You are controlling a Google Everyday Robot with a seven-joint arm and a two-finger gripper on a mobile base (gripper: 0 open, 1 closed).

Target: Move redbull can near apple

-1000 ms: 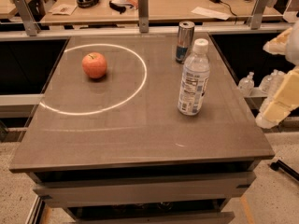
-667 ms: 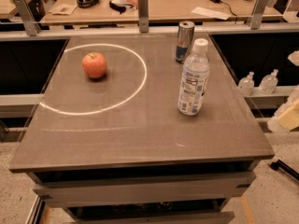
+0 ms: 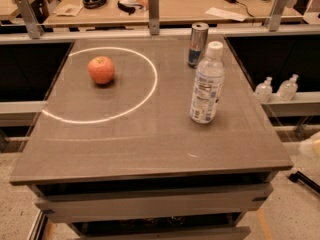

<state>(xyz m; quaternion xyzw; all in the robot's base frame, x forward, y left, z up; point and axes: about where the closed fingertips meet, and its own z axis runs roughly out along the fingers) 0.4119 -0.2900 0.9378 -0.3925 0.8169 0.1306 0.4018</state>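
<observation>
The redbull can (image 3: 198, 44), silver above and blue below, stands upright at the far right of the table. The red-orange apple (image 3: 101, 69) sits at the far left, inside a bright ring of light on the tabletop. The can and the apple are well apart. Only a pale blurred piece of my gripper (image 3: 312, 147) shows at the right edge of the view, above table height and off the table's right side, far from the can.
A clear water bottle (image 3: 207, 83) with a white cap stands in front of the can. The grey table (image 3: 150, 144) has drawers below. Two small bottles (image 3: 276, 88) sit on a ledge at the right. A cluttered desk lies behind.
My gripper has dropped down and out to the right, from beside the table's right edge to almost out of view. The can, the bottle and the apple have not moved.
</observation>
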